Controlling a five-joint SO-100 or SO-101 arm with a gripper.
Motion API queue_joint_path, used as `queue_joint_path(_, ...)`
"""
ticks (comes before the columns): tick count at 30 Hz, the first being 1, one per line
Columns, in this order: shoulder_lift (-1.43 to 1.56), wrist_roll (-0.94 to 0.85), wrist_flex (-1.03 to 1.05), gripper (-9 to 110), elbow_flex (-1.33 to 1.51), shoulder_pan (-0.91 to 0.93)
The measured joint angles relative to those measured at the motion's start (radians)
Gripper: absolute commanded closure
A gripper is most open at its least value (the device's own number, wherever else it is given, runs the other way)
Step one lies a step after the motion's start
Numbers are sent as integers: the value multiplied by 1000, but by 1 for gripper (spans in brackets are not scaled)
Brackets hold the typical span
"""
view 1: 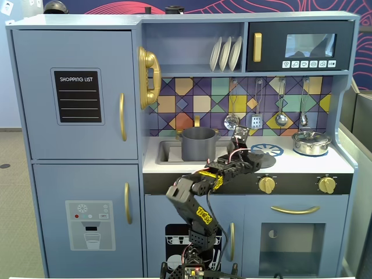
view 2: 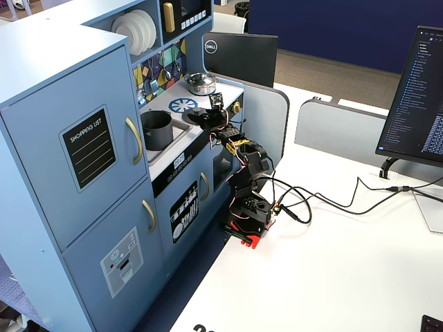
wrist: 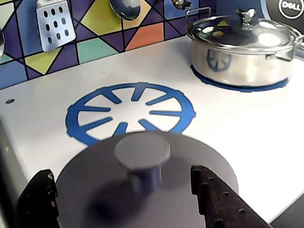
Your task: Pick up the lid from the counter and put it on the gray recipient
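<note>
Straddling the knob of the lid (wrist: 147, 175) near the table's (wrist: 247, 137) front edge with claw (wrist: 126, 190) fingers apart, so best to centre on that knob and close squarely before lifting toward the gray recipient (view 1: 198, 143) in the sink basin.

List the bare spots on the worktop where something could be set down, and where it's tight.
Free: the printed burner ring between the lid and the backsplash, and the counter in front of the silver pot. Crowded: the sink side with the gray pot, and the front edge, where the end effector straddles the lid's knob.
</note>
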Motion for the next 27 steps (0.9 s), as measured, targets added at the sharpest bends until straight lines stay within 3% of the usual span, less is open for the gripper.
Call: queue_joint_path(27,-348,-2,-77,76,-224,8)
